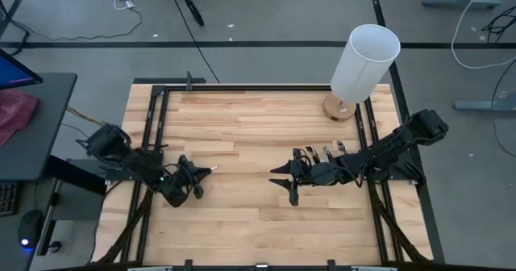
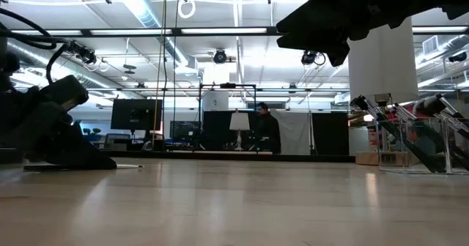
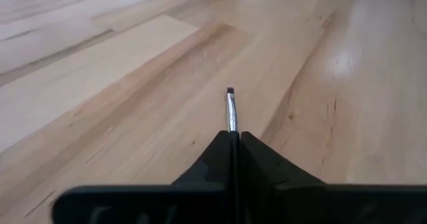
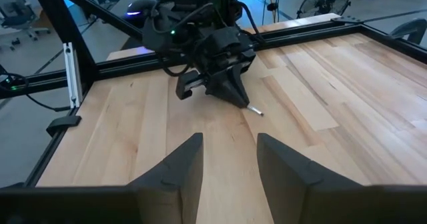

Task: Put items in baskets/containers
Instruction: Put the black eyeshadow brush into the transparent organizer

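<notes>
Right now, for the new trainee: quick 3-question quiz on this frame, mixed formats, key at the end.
1. True or false: the left gripper is shut on a brush whose tip sticks out past its fingers.
2. Multiple choice: the right gripper is
A) open and holding nothing
B) shut on a brush
C) inside the white cylinder
3. Fill in: in the low view, the clear holder at the table's right side has several ____ leaning in it.

Key: 1 true; 2 A; 3 brushes.
</notes>
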